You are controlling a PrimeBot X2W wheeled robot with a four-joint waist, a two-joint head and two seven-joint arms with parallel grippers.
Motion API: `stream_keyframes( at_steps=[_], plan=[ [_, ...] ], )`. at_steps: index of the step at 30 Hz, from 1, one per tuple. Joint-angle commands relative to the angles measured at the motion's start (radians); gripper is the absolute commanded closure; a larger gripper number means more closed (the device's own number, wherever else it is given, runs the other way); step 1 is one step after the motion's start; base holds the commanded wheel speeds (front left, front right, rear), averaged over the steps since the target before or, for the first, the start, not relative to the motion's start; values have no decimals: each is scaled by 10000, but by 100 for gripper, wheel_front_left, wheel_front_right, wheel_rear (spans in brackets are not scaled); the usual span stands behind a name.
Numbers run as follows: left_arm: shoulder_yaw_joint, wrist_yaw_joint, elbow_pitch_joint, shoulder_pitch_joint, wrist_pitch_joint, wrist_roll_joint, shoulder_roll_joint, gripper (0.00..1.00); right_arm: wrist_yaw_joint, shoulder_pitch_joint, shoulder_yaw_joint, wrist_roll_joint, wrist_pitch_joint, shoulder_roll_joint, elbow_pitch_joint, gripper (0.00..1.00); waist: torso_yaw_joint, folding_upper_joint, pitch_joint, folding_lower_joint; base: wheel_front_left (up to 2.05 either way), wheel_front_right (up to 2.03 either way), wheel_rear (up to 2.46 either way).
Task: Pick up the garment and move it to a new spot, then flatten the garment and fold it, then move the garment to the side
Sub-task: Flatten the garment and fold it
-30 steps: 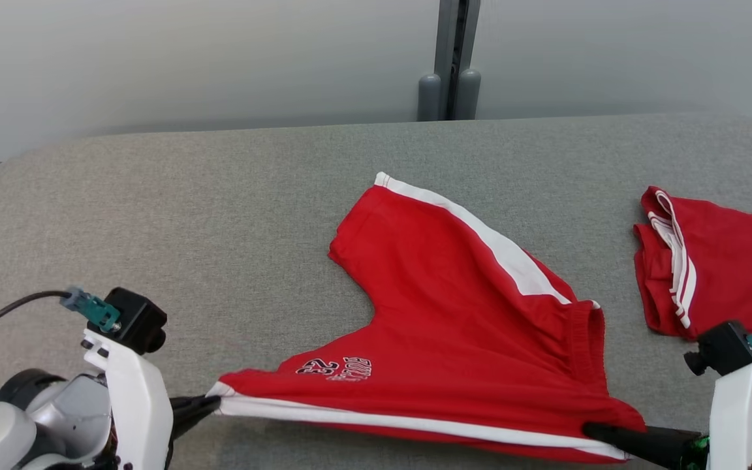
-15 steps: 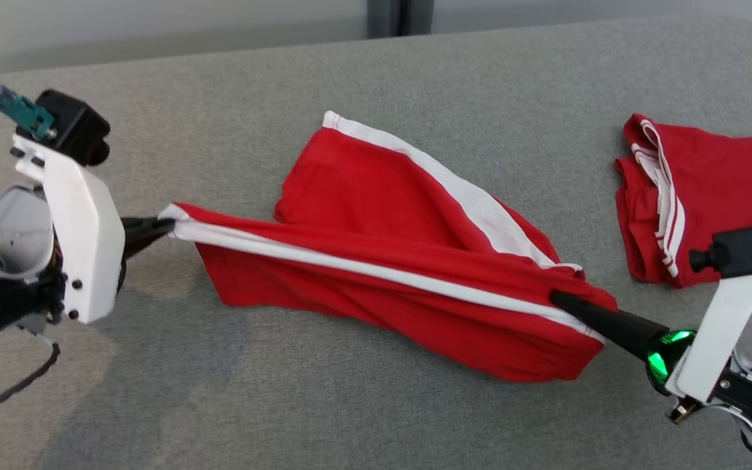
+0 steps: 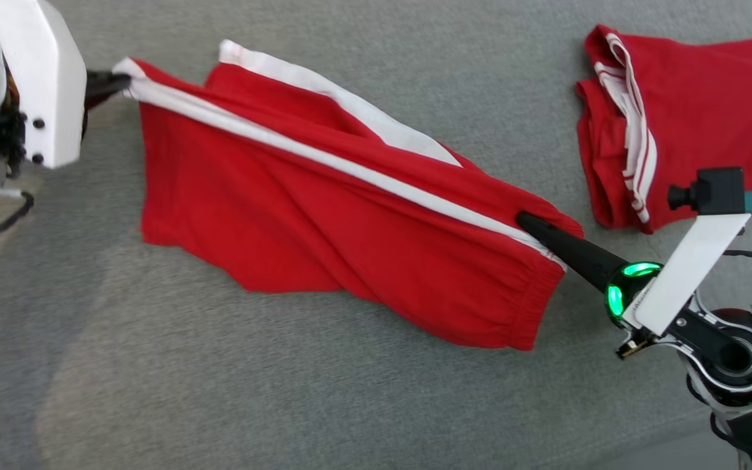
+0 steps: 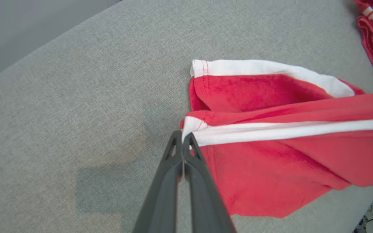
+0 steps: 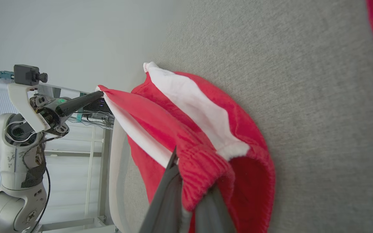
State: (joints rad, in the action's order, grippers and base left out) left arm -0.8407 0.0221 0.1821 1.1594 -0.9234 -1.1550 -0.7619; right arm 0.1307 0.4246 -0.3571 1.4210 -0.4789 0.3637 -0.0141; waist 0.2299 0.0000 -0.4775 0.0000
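So the red shorts with white side stripes [image 3: 324, 215] hang stretched over the grey fabric table [image 3: 219, 391]. The left gripper [image 3: 121, 81] pinches the far-left hem corner, and the right gripper [image 3: 525, 220] is clamped on the waistband at the right.

We see a grey woven surface [image 3: 350, 405] spread across the head view, its weave fine and even, with a soft darker shadow [image 3: 69, 281] over its left part. Near its far right edge lies a folded red garment [image 3: 709, 111], a rough rectangle resting flat on the cloth, with thin white stripes [image 3: 645, 153] bunched along its left edge. In the right wrist view we see a plain pale wall [image 5: 76, 29] beyond the surface's rounded white rim [image 5: 117, 181], and a frame of pale bars [image 5: 104, 152] standing before it. In the left wrist view a darker grey band [image 4: 28, 26] runs past the surface's edge; we cannot tell whether it is wall or floor.
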Motion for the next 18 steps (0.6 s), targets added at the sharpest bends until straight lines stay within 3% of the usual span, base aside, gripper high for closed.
stream_keyframes(
  at_steps=[1, 12, 13, 14, 15, 16, 17, 18],
  plan=[
    [86, -59, 381, 461, -6, 182, 64, 100, 5, 122, 66, -105, 93, -85, 18, 100, 522, 0, -509, 0, 0, 0, 0],
    [57, -309, 2154, 1340, 3, 361, 720, 100, 5, 368, -37, -272, 305, -723, -6, 100, 1060, 0, -927, 0, 0, 0, 0],
    [49, -366, 2326, 1319, 72, 355, 794, 100, 5, 412, -64, -307, 309, -774, -62, 75, 1080, 0, -920, 0, 0, 0, 0],
    [10, -437, 2497, 1255, 40, 290, 861, 96, 5, 466, -101, -339, 304, -817, -121, 60, 1095, 0, -908, 0, 0, 0, 0],
    [-26, -527, 2626, 1195, 17, 224, 921, 69, 5, 508, -132, -345, 293, -860, -164, 16, 1100, 0, -883, 0, 0, 0, 0],
    [-22, -601, 2748, 1156, 70, 181, 978, 35, 5, 527, -170, -371, 305, -904, -192, 0, 1094, 0, -841, 0, 0, 0, 0],
    [-3, -715, 2942, 1094, 140, 69, 1128, 0, 5, 537, -204, -405, 289, -933, -246, 0, 1063, 0, -742, 0, 0, 0, 0],
    [-24, -768, 3021, 1055, 141, 37, 1196, 0, 5, 522, -224, -407, 274, -935, -278, 0, 1038, 0, -680, 0, 0, 0, 0]
  ],
)
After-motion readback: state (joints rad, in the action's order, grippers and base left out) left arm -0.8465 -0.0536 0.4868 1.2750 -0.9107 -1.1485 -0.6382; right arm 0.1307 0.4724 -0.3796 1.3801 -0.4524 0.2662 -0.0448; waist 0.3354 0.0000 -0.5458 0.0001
